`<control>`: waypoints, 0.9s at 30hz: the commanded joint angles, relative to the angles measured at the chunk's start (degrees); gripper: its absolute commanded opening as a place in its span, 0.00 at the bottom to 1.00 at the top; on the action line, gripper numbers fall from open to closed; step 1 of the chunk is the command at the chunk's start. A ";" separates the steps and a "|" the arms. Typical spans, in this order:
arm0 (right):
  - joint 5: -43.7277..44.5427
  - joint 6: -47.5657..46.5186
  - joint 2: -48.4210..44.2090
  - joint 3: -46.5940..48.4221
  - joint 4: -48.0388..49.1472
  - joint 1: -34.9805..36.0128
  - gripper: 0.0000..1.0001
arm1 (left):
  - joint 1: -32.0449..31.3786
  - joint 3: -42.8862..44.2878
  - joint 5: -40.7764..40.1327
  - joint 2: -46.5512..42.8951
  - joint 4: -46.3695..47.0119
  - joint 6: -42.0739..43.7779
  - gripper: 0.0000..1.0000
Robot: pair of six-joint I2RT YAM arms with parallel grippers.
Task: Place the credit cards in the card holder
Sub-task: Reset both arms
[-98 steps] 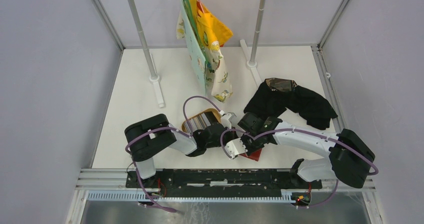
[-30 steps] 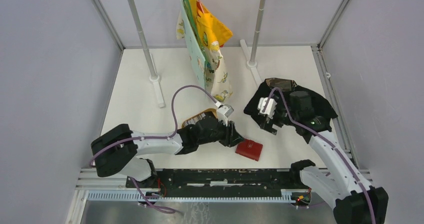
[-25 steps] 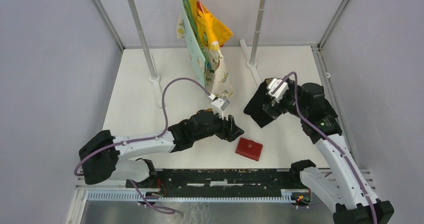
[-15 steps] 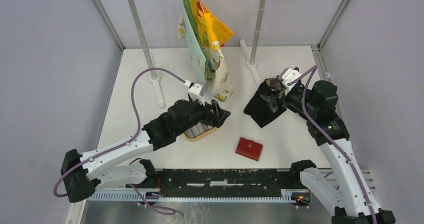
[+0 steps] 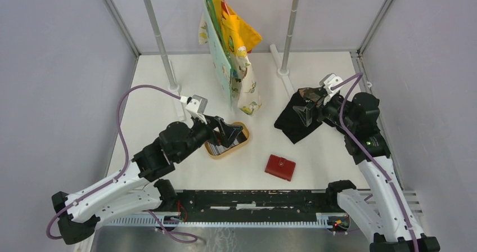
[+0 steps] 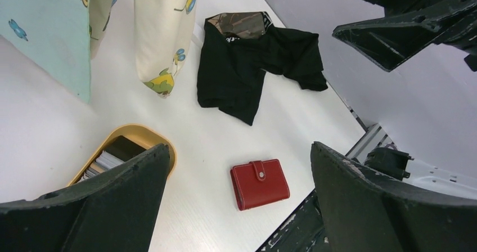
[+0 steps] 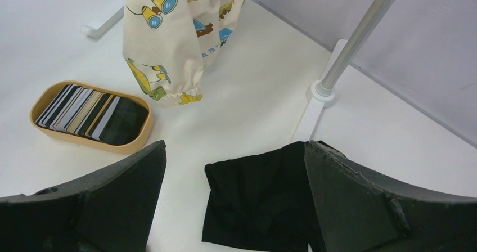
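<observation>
The card holder (image 5: 280,167) is a red wallet lying shut on the table with its snap strap fastened; the left wrist view shows it (image 6: 259,183) between my fingers, far below. The credit cards (image 5: 217,147) stand stacked on edge in a tan oval tray (image 5: 226,155); the right wrist view shows them (image 7: 90,112) as grey, black and pale ones. My left gripper (image 5: 230,132) hangs open and empty above the tray. My right gripper (image 5: 306,107) hovers open and empty over a black cloth (image 5: 295,125).
The black cloth (image 7: 264,201) lies crumpled at the right. Patterned garments (image 5: 233,55) hang from a rack whose two posts (image 5: 163,44) stand on feet at the back. A metal rail (image 5: 253,198) runs along the near edge.
My left gripper has opened and drawn back up and leftward from beside the wallet to over the tray. The right arm has lifted back over the black cloth. The wallet has not moved.
</observation>
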 commanded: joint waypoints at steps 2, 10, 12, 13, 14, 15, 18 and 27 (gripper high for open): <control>-2.29 0.79 -0.79 -0.37 3.10 -0.75 0.98 | 0.06 -1.51 -1.09 -1.63 -1.30 0.81 1.00; -3.05 0.34 -1.03 -0.55 3.18 -1.99 0.98 | 0.01 -2.11 -1.67 -4.35 -2.82 0.52 1.00; -3.38 0.34 -0.98 -0.55 3.23 -2.33 0.98 | 0.04 -2.41 -1.73 -5.04 -3.29 0.52 1.00; -3.42 0.34 -1.00 -0.55 3.26 -2.46 0.98 | 0.03 -2.59 -1.81 -5.41 -3.42 0.47 1.00; -3.47 0.27 -1.09 -0.51 3.29 -2.58 0.98 | 0.03 -2.74 -1.91 -5.69 -3.51 0.44 1.00; -3.49 0.25 -1.12 -0.55 3.25 -2.71 0.98 | 0.05 -3.00 -1.93 -5.96 -3.46 0.43 1.00; -3.54 0.16 -1.08 -0.63 3.27 -3.08 0.98 | 0.00 -3.69 -2.22 -6.37 -3.52 0.26 1.00; -4.37 -0.10 -0.94 -1.59 3.56 -3.56 0.98 | 0.04 -4.62 -5.31 -5.75 -4.87 0.59 1.00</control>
